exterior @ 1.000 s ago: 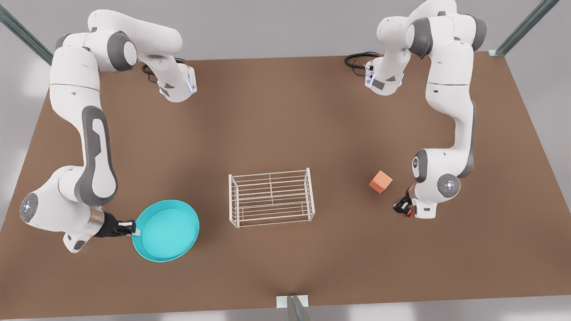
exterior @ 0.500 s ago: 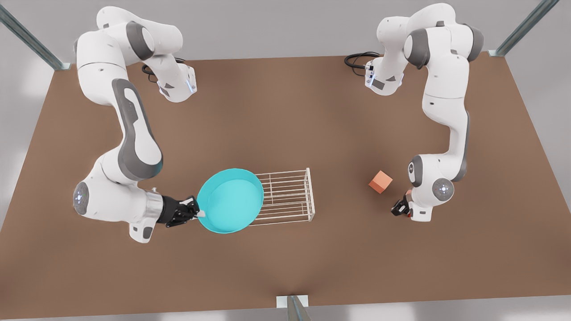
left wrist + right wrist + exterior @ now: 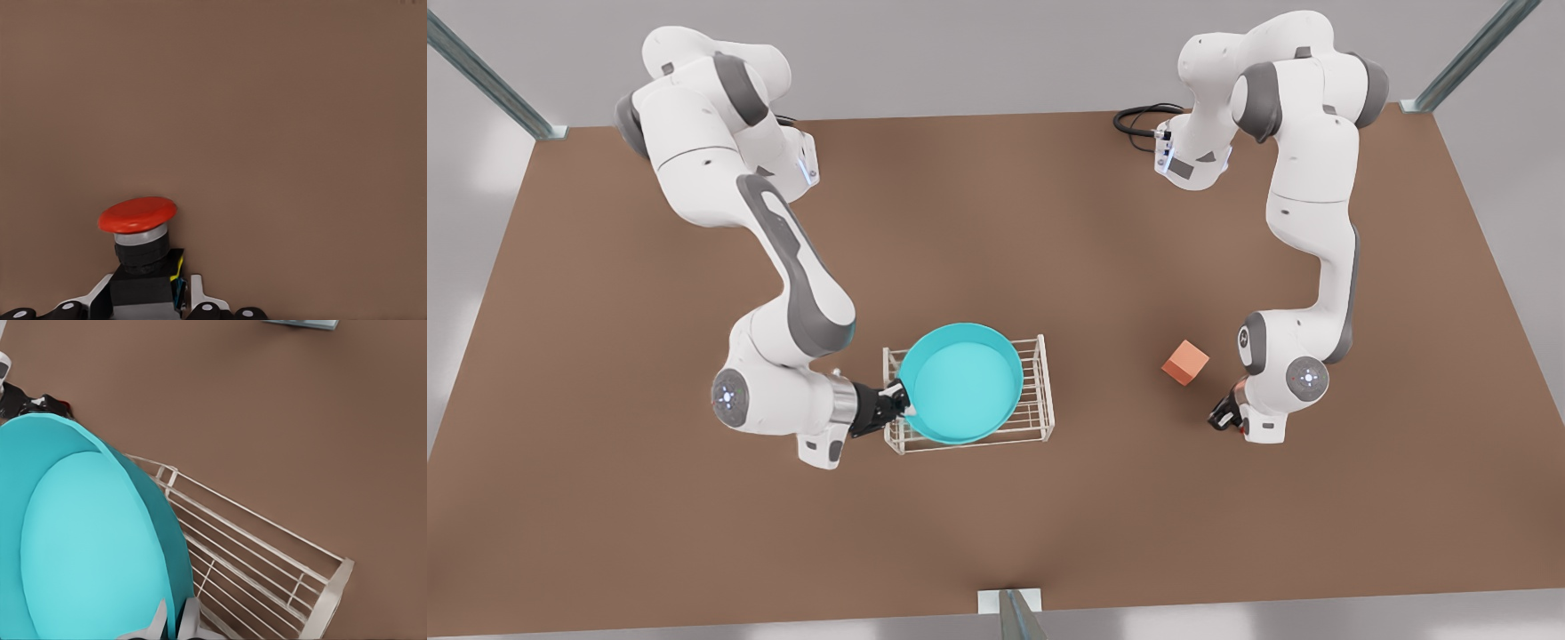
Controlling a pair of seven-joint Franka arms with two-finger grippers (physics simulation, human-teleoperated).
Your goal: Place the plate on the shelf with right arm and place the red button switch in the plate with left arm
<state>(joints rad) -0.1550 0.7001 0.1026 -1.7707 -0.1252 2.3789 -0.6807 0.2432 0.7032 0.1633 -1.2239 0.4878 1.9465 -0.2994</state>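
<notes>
The turquoise plate (image 3: 960,382) is over the top of the white wire shelf (image 3: 1040,391) and covers most of it; whether it rests on the bars I cannot tell. My right gripper (image 3: 898,402) is shut on the plate's rim on the front view's left side. In the right wrist view the plate (image 3: 87,547) is over part of the shelf (image 3: 267,553), the fingers (image 3: 193,613) pinching its edge. My left gripper (image 3: 1227,416) is low over the table at the front view's right, shut on the dark body of the red button switch (image 3: 137,215).
A salmon-orange cube (image 3: 1185,362) lies on the brown table (image 3: 996,231) just beside the left gripper, toward the shelf. A small grey fixture (image 3: 1009,604) stands at the table's near edge. Both arm bases are at the far edge.
The right arm has swung the plate from the table at the front view's left across to over the shelf. The left arm has barely moved and still holds the switch.
</notes>
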